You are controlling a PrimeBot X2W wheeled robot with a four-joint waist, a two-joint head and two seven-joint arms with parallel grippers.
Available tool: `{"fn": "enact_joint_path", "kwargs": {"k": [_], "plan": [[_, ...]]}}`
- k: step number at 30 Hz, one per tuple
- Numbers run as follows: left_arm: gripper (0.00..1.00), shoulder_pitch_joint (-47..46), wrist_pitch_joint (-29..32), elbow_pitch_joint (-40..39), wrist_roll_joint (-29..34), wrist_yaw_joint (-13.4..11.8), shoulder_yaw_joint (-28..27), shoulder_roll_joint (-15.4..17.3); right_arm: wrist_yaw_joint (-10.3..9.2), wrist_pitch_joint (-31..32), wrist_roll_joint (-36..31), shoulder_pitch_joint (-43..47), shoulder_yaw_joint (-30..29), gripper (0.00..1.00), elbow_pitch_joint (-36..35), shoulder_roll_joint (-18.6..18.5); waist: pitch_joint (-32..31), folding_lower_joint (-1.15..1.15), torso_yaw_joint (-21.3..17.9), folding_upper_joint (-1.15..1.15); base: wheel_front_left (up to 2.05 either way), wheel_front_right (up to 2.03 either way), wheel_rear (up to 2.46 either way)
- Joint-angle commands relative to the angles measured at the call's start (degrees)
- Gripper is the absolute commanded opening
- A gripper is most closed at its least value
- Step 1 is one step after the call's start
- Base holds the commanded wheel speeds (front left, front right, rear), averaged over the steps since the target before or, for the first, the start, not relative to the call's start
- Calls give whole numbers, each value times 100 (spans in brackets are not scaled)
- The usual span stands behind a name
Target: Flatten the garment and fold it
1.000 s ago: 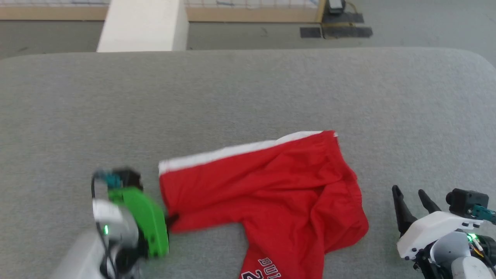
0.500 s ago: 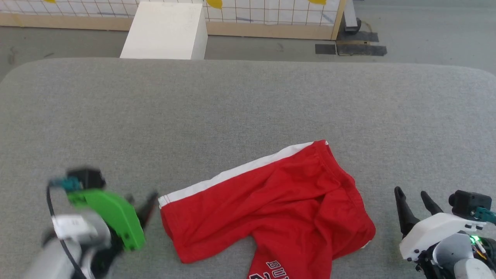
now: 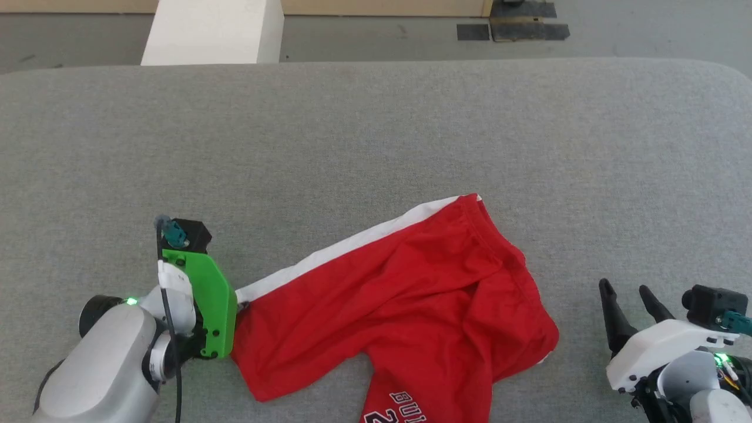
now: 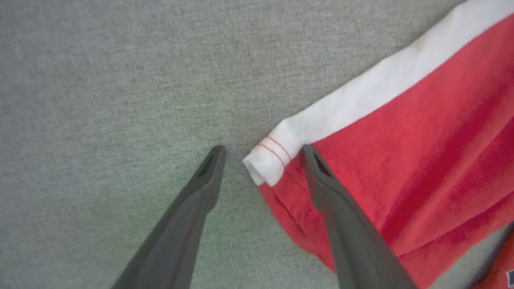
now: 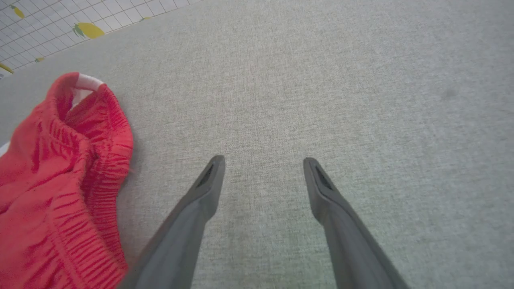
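The garment (image 3: 405, 299) is bright red with a white trim band along its far edge and white lettering near the bottom of the head view. It lies rumpled on the grey table (image 3: 376, 129). My left gripper (image 3: 235, 302), behind its green mount, sits at the garment's left corner. In the left wrist view that gripper (image 4: 263, 151) is open, and the white-trimmed corner of the garment (image 4: 273, 158) lies between the fingertips, ungripped. My right gripper (image 3: 628, 299) hovers open above bare table to the right of the garment. Its wrist view shows the gripper (image 5: 264, 161) empty, with the garment's gathered waistband (image 5: 96, 160) at left.
The grey padded table has a rounded far edge. Beyond it stand a white box (image 3: 211, 32) and dark floor mats (image 3: 511, 29). A tiled wall with yellow prints (image 5: 40, 24) shows in the right wrist view. Bare table stretches behind and beside the garment.
My left gripper has opened and let go of the garment's left edge, drew off to the left, and has come back to the white-trimmed corner. The head camera shifted. The right arm stayed put.
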State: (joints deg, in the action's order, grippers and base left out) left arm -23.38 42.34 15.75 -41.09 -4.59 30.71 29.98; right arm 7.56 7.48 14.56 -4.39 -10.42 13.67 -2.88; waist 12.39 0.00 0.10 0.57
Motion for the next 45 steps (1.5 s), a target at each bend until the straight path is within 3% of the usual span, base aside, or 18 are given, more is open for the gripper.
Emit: {"fn": "enact_joint_path", "kwargs": {"k": [1, 2, 3, 4, 7, 11, 18, 22, 26, 38, 39, 40, 41, 45], "plan": [[100, 75, 65, 194, -60, 46, 104, -136, -8, -38, -31, -18, -23, 100, -42, 1, 49, 0, -30, -57, 0, 0, 0], [100, 102, 90, 240, -89, 72, 127, -161, -8, -36, -35, -16, -29, 100, -48, 1, 52, 0, -31, -57, 0, 0, 0], [29, 158, 105, 293, -172, 133, 147, -221, -8, -27, -49, -17, -39, 100, -63, 1, 56, 0, -25, -57, 0, 0, 0], [0, 197, 83, 314, -236, 159, 134, -264, -8, -18, -69, -25, -37, 100, -76, 1, 54, 0, -18, -57, 0, 0, 0], [0, 337, -93, 308, -448, 205, 1, -355, -8, 62, -153, -110, 51, 100, -207, 1, 35, 0, 12, -57, 0, 0, 0], [0, 559, -803, -60, -750, 71, -537, -444, -8, 367, -350, -459, 302, 100, -673, 1, 23, 0, 38, -57, 0, 0, 0], [0, 1012, -1349, -1083, -873, -87, -891, -410, -8, 1942, -776, -1558, 1488, 100, -1080, 1, 161, 0, 240, -57, 0, 0, 0], [0, 1093, -1372, -1458, -883, -120, -849, -464, -8, 2848, -1159, -2180, 1996, 100, -695, 1, 328, 0, 406, -57, 0, 0, 0], [0, 1053, -1396, -1576, -854, -78, -791, -491, -8, 3262, -1598, -2599, 2042, 100, -81, 1, 499, 0, 545, -57, 0, 0, 0], [0, 1081, -1645, -1806, -786, -140, -915, -445, -8, 3727, -1955, -2740, 2311, 100, 947, 1, 719, 0, 681, -57, 0, 0, 0], [0, 1094, -1655, -1828, -793, -146, -926, -441, -8, 3737, -1932, -2745, 2308, 55, 976, 1, 719, 0, 676, -57, 0, 0, 0], [0, 1110, -1670, -1855, -801, -154, -943, -436, -8, 3706, -1868, -2761, 2321, 19, 993, 1, 715, 0, 668, -57, 0, 0, 0], [0, 1123, -1688, -1875, -807, -161, -961, -433, -8, 3640, -1839, -2787, 2330, 0, 985, 1, 705, 0, 661, -57, 0, 0, 0], [0, 1132, -1788, -1940, -852, -167, -1057, -432, -8, 3481, -1681, -2902, 2287, 0, 967, 1, 604, 0, 627, -57, 0, 0, 0]]}}
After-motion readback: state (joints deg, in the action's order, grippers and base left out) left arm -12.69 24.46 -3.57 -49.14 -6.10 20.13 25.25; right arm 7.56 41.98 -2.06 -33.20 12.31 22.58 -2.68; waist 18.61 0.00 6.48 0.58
